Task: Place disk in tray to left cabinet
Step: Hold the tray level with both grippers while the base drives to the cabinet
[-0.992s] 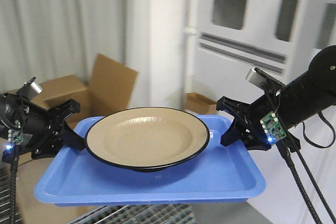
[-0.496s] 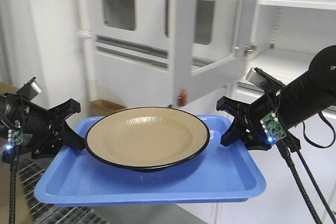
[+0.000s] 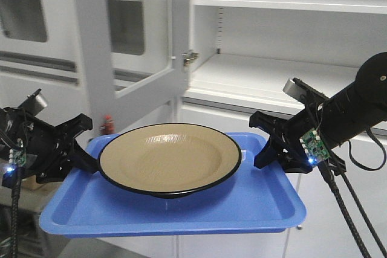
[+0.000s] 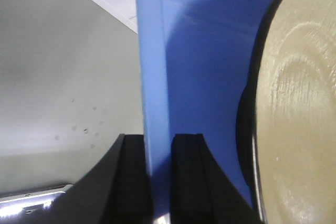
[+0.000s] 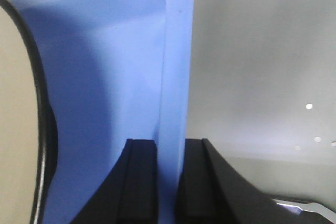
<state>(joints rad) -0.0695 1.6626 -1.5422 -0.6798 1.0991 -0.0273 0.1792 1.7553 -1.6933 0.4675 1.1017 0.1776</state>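
The tan disk (image 3: 166, 158) with its black rim lies in the middle of the blue tray (image 3: 254, 200), which is held level in the air. My left gripper (image 3: 84, 160) is shut on the tray's left rim, and my right gripper (image 3: 261, 149) is shut on its right rim. In the left wrist view the gripper (image 4: 160, 141) pinches the tray rim (image 4: 155, 66), with the disk (image 4: 299, 103) just beyond. In the right wrist view the gripper (image 5: 170, 142) clamps the tray rim (image 5: 176, 61), and the disk (image 5: 16, 103) shows at the left edge. The cabinet (image 3: 272, 80) stands straight ahead with bare open shelves.
A glass-paned cabinet door (image 3: 130, 40) hangs open to the left of the shelves. Another closed glass door (image 3: 24, 10) is at far left. Closed lower cabinet fronts (image 3: 211, 119) sit behind the tray. Slotted rails run up the back wall (image 3: 221, 25).
The background has swept sideways: cardboard boxes and a curtain gave way to the cabinet's open shelves. The tray, the disk and both grippers keep the same pose in the view.
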